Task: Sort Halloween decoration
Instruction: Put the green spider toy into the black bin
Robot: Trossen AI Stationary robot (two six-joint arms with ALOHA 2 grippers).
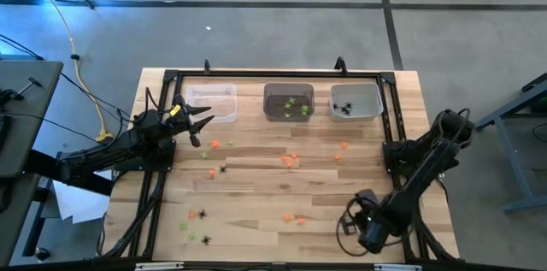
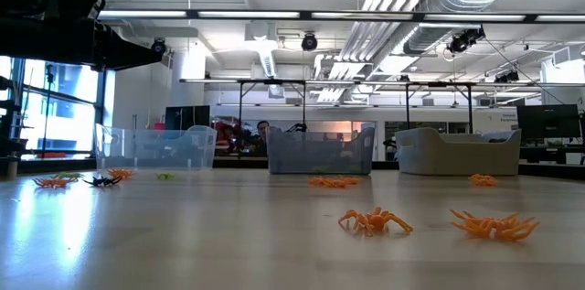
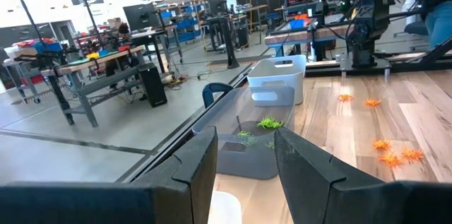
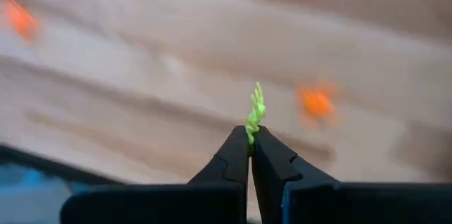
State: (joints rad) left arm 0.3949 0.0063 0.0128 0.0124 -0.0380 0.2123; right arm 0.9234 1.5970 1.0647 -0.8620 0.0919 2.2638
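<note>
Tiny orange (image 1: 291, 160), lime-green (image 1: 205, 156) and black spider-shaped (image 1: 224, 168) trinkets lie scattered on the wooden table. My left gripper (image 1: 201, 126) (image 3: 246, 139) is open, holds nothing, and hovers by the near edge of the left clear bin (image 1: 209, 103). My right gripper (image 1: 366, 201) (image 4: 251, 136) is over the table's near right part, shut on a lime-green trinket (image 4: 256, 107). The middle bin (image 1: 288, 103) (image 3: 247, 146) holds green trinkets. The right bin (image 1: 355, 102) holds black spiders. My right gripper pinches the lime-green trinket by its lower end (image 4: 250, 129) between the two fingertips (image 4: 236, 146). The rest of the trinket sticks out beyond the tips. It is lifted clear, with the blurred table far behind it.
The three bins stand in a row along the table's far edge (image 2: 320, 151). A black frame (image 1: 273, 74) runs around the table. More orange trinkets lie near the near edge (image 1: 295, 218) (image 2: 375, 221), with green and black ones at the near left (image 1: 192, 224).
</note>
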